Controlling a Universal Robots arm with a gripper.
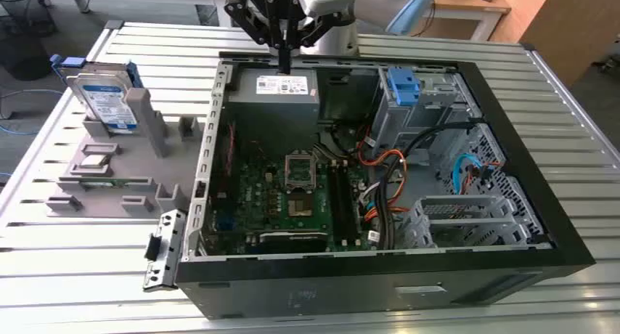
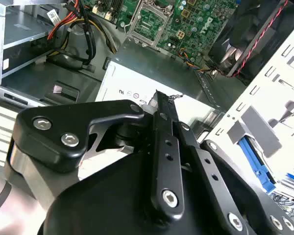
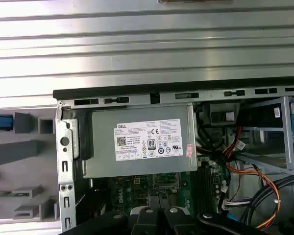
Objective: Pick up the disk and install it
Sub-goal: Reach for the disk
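The disk [image 1: 104, 98], a silver drive with a white-and-blue label in a blue bracket, stands on edge in a grey holder [image 1: 116, 167] at the exterior view's left, outside the computer case. My gripper [image 1: 284, 67] hangs well away from it, over the case's back edge, just above the grey power-supply box [image 1: 274, 87]. Its two black fingers [image 2: 161, 127] are pressed together with nothing between them, tips over the box's white label [image 2: 132, 88]. The first wrist view looks straight down on that box [image 3: 137, 147].
The open case [image 1: 523, 174] lies on a slatted metal table [image 1: 58, 254], with motherboard [image 1: 290, 189], cables [image 1: 388, 167] and a drive cage [image 1: 465, 218] inside. A blue bracket [image 1: 402, 87] sits in the bay at the case's far right corner. The arm's base [image 1: 329, 36] rises behind the case.
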